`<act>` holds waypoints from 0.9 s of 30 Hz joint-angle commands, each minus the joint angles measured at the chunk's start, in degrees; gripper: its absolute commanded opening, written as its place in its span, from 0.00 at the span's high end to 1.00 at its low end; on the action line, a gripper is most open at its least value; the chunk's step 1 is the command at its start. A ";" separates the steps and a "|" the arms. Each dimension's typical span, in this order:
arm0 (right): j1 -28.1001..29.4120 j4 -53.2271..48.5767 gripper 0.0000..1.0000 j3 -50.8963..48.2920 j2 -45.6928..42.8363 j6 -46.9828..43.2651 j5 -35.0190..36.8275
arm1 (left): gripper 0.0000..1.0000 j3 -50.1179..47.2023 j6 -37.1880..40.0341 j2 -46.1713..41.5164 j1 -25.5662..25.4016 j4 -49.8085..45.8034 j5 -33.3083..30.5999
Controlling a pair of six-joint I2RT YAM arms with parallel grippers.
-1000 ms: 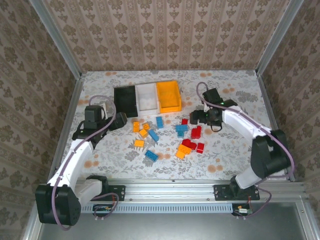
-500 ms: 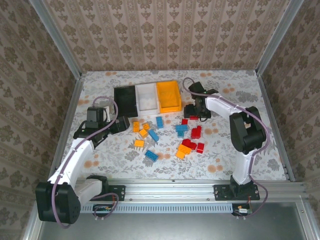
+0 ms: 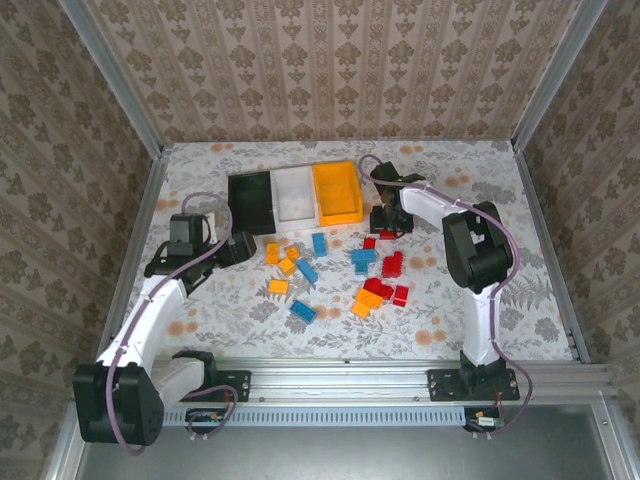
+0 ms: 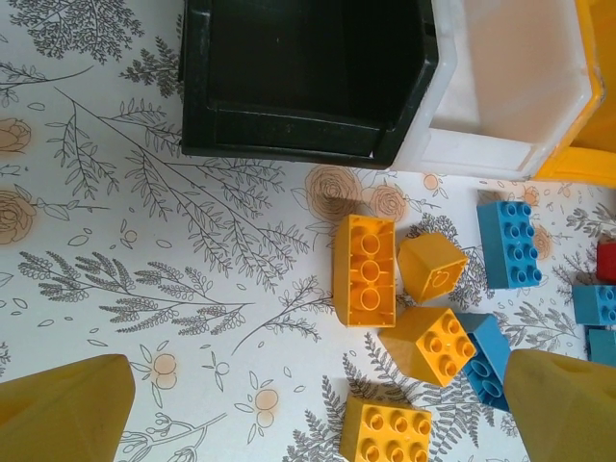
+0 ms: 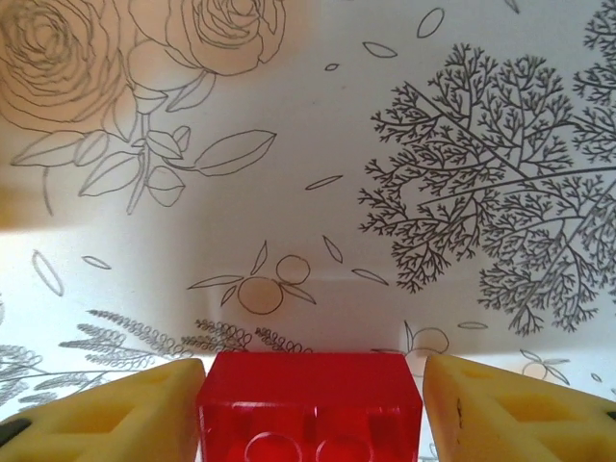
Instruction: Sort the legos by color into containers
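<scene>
Red, blue and orange legos (image 3: 362, 262) lie scattered mid-table. Behind them stand the containers in a row: black (image 3: 251, 200), white (image 3: 295, 193), orange (image 3: 337, 190). My right gripper (image 3: 388, 222) is down on the cloth just right of the orange bin. In the right wrist view it (image 5: 313, 371) is shut on a red lego (image 5: 310, 404), one yellow finger against each end. My left gripper (image 3: 238, 246) hovers open left of the pile. Its wrist view shows it (image 4: 318, 358) wide apart, with orange legos (image 4: 364, 269) and a blue one (image 4: 510, 243) below the black bin (image 4: 289, 135).
The table wears a flowered cloth (image 3: 450, 300) inside patterned walls, with metal posts at the corners. A metal rail (image 3: 340, 375) with both arm bases runs along the near edge. The right arm's elbow (image 3: 478, 245) stands right of the pile.
My right arm swung left toward the orange bin and folded upright; its gripper came down over a red lego and closed. The left arm barely moved and stayed open.
</scene>
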 commanded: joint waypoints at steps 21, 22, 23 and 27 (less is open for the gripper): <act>-1.00 3.57 0.55 -5.72 -17.55 2.70 -9.18 | 0.00 0.29 -3.53 0.09 1.29 1.38 5.63; -0.92 4.86 0.55 -5.57 -18.25 3.50 -11.99 | 0.00 0.14 -4.00 0.08 1.42 1.81 5.85; -0.78 6.23 0.55 -5.01 -18.59 4.85 -15.06 | 0.00 -0.11 -4.61 0.10 1.52 2.45 6.30; 1.31 9.22 0.54 0.86 -14.86 8.83 -23.76 | 0.00 -0.88 -7.20 0.60 2.10 4.88 8.46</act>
